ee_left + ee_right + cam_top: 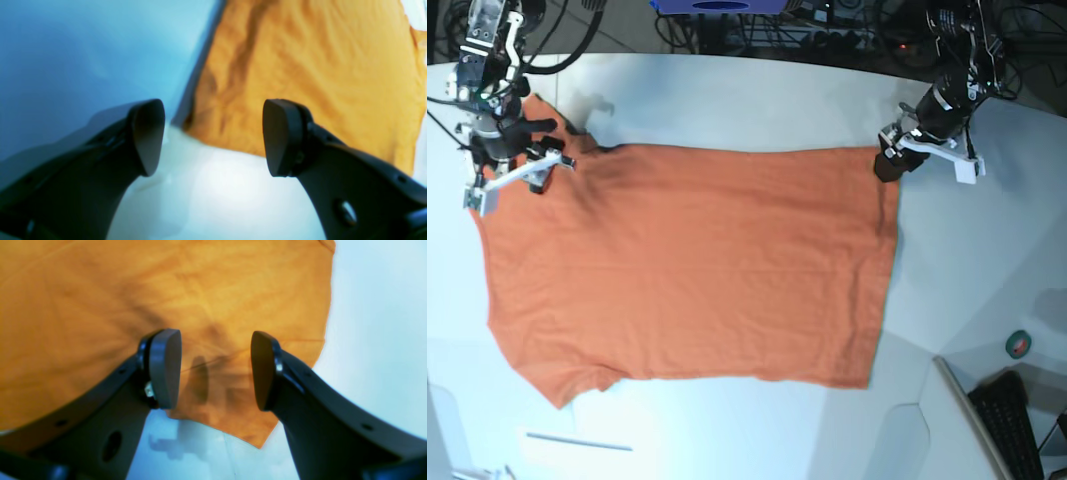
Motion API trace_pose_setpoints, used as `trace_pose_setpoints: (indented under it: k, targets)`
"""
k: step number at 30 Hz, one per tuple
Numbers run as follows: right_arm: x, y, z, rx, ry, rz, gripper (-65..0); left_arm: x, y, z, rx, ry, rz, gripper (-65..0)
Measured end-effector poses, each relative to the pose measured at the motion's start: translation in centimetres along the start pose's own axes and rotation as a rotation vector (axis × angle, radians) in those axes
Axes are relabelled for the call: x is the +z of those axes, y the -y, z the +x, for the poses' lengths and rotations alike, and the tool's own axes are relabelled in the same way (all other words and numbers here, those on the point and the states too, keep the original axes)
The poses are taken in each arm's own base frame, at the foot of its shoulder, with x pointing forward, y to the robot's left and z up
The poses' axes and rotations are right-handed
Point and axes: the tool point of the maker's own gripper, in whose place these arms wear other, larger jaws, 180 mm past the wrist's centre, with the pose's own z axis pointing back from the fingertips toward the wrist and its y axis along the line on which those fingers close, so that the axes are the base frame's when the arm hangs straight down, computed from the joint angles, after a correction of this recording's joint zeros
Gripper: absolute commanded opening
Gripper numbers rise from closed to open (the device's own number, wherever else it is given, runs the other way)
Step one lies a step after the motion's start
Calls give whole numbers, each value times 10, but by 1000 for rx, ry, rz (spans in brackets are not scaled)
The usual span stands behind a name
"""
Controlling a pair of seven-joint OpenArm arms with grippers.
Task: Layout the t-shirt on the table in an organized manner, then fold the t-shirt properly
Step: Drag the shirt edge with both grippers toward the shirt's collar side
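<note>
The orange t-shirt (697, 270) lies spread flat on the white table (757, 110), hem towards the right and a sleeve at the lower left. My left gripper (889, 160) hovers at the shirt's far right corner. In its wrist view the left gripper (213, 136) is open and empty, with the t-shirt (317, 73) corner just beyond its fingertips and bare table (217, 193) below. My right gripper (532, 160) is over the far left corner. Its wrist view shows the right gripper (217, 370) open just above the t-shirt (133, 290) edge, holding nothing, with table (377, 323) to the right.
A green tape roll (1019, 343) and a black keyboard (1007, 415) sit off the table's right corner. Cables and a blue box (717, 5) run along the back edge. A thin pale strip (577, 440) lies near the front left.
</note>
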Motion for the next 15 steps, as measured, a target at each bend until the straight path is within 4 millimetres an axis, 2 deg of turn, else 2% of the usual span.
trace_pose_setpoints:
  k: [2,5,7,9,12,15]
  targets:
    - [3,16,7,-94,30,-13,-333,-9,12,-3,-16,-11,-27,-209]
    - [10,50,18,-139,66,-90,-329,-15,24,-11,-21,-30,-63,-217]
    - [14,65,20,-151,75,-121,-326,-16,25,-15,-12,-36,-72,-291]
    - [13,71,16,-159,62,-135,-300,-16,22,-18,-12,-50,-61,-428]
    - [0,83,-11,-169,-43,-135,-290,-14,14,-24,-11,-73,-33,-650]
    - [-6,100,-41,-191,-129,-176,-290,-13,14,-26,-12,-80,-34,-650]
